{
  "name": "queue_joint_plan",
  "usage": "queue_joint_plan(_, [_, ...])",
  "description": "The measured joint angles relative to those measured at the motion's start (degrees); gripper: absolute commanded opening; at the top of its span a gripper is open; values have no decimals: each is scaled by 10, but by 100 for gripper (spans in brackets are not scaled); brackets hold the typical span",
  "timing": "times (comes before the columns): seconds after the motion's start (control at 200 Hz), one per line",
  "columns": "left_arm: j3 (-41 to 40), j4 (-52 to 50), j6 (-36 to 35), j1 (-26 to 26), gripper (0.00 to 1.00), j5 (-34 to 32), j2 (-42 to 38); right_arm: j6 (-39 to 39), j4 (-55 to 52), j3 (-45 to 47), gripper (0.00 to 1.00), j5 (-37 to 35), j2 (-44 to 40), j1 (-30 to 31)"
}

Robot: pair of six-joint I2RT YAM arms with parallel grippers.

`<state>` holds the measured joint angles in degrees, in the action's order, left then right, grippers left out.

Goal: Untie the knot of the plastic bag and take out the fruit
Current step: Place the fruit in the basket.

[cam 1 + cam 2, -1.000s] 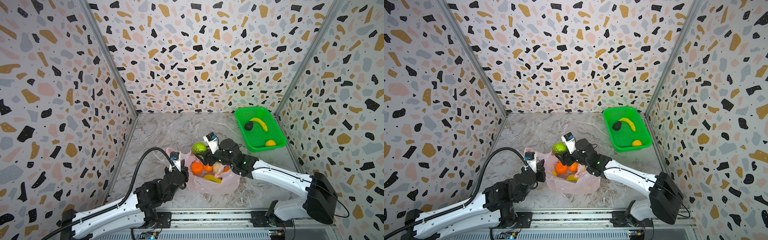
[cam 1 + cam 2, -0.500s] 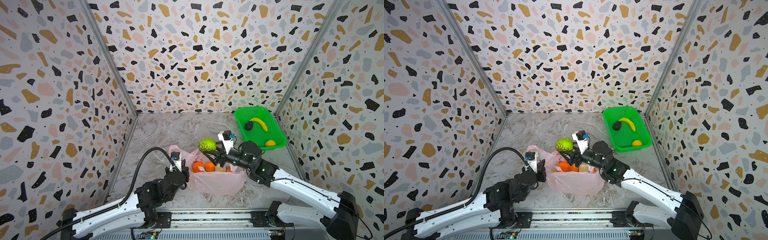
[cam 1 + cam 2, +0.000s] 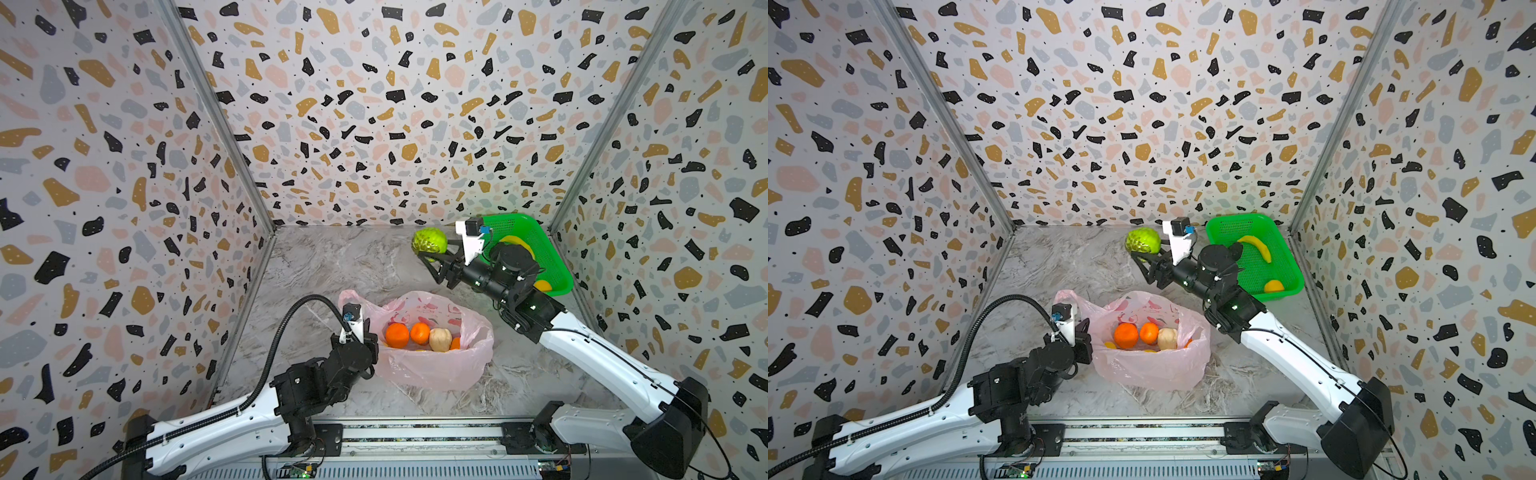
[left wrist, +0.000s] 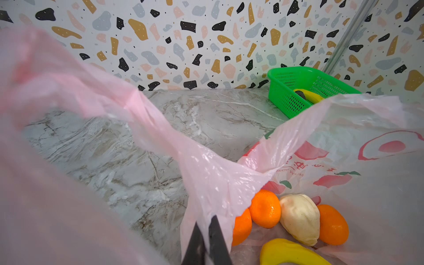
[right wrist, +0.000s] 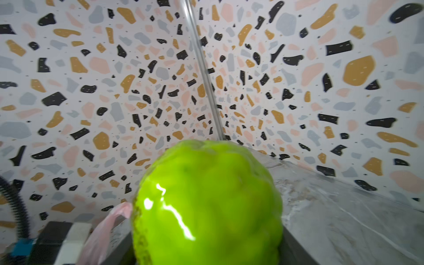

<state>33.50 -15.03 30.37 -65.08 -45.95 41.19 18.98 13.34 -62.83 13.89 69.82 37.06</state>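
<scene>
The pale pink plastic bag [image 3: 432, 368] [image 3: 1152, 370] lies at the front middle with its mouth open; no knot shows. Inside lie orange tangerines [image 3: 397, 335] [image 4: 265, 208], a cream fruit [image 3: 440, 339] [image 4: 299, 218] and a yellow piece [image 4: 286, 252]. My left gripper [image 4: 205, 221] [image 3: 371, 338] is shut on the bag's left rim. My right gripper [image 3: 432, 254] [image 5: 207, 250] is raised behind the bag, left of the basket, and shut on the bumpy green-yellow fruit [image 3: 430, 243] [image 3: 1143, 241] [image 5: 206, 202]. A blackish avocado [image 4: 300, 93] lies in the basket.
A green basket [image 3: 536, 232] [image 3: 1283, 249] [image 4: 286, 91] stands at the back right corner, holding a banana [image 3: 1256, 246] and a small yellow-orange piece [image 3: 1273, 286]. Speckled walls close in three sides. The left arm's black cable [image 3: 291, 316] arcs up left of the bag.
My right gripper has lifted the green-yellow fruit out of the bag and carried it up, back and right towards the basket. The left gripper has kept its hold on the rim.
</scene>
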Motion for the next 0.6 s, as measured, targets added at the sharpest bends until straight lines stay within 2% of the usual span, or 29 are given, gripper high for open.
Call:
queue_joint_plan(0.19, [3,1,-17,0,0,-12,-3,-7,-70,13,49,-7,10,-134])
queue_joint_plan(0.35, [3,1,-23,0,0,-13,-7,-18,-113,24,48,-28,63,-245])
queue_joint_plan(0.45, [3,2,-24,0,0,-13,-14,-27,-130,25,49,-65,109,-286])
queue_joint_plan(0.601, [3,6,-25,0,0,-10,-18,-35,-143,25,49,-111,179,-311])
